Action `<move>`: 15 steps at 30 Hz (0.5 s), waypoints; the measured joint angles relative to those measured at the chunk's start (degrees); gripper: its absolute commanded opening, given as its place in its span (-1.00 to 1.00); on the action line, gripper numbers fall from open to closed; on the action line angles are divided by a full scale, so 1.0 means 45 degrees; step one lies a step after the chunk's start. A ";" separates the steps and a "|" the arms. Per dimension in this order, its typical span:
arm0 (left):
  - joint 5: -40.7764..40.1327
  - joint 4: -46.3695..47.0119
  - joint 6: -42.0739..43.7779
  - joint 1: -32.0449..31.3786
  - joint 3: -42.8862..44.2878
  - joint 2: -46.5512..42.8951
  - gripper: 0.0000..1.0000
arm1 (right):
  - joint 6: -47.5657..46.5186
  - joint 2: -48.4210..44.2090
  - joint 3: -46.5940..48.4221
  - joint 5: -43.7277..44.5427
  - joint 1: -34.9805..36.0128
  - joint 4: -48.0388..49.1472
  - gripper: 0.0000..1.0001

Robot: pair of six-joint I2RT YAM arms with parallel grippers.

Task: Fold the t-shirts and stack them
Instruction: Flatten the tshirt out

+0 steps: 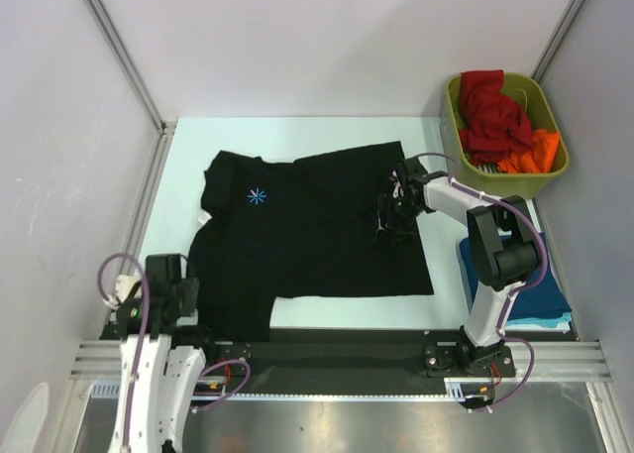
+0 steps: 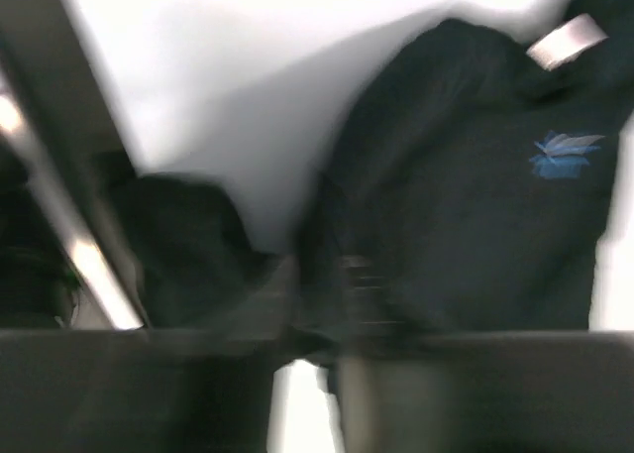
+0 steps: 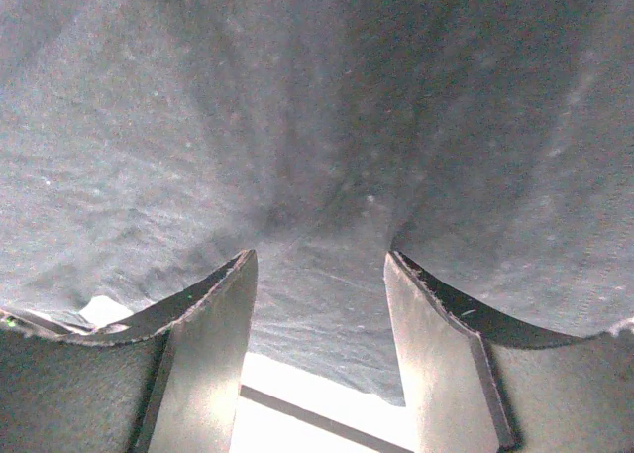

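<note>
I am holding my right pincer open, low over the far-right edge of the black t-shirt. In the right wrist view its two fingers are standing apart, and the dark cloth is lying across the gap between them, creasing towards the middle. I cannot tell whether the fingers are touching the cloth.

The black t-shirt is lying spread flat in the middle of the pale surface, with its collar to the left and its hem to the right. Its small light-blue starburst print is facing up near the collar. One sleeve is reaching towards the near edge.

My left pincer is sitting at the near-left corner, just beside that sleeve. The left wrist view is smearing badly, so I cannot tell whether this pincer is open, closed or gripping cloth. The print and a white neck label are showing through the blur.

At the far right an olive-green bin is holding a red t-shirt and an orange t-shirt. Beside my right arm, a folded dark blue t-shirt is lying on a teal one.
</note>
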 measured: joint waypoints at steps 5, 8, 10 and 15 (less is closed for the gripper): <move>0.0418 0.0272 0.0214 0.0024 -0.0408 0.3288 0.73 | -0.0005 0.0010 0.0000 0.0000 0.0053 -0.0029 0.22; 0.0029 0.0165 0.1239 0.0024 0.1122 0.5197 0.73 | -0.0010 0.0010 0.0000 0.0000 0.0049 -0.0044 0.22; -0.0355 0.0257 0.2050 0.0029 0.2161 0.5974 0.72 | -0.0010 0.0010 0.0000 0.0010 0.0044 -0.0044 0.24; 0.0155 0.2225 0.5212 0.0039 0.3220 0.7155 0.68 | -0.0024 0.0010 0.0199 0.0092 0.0044 -0.0214 0.28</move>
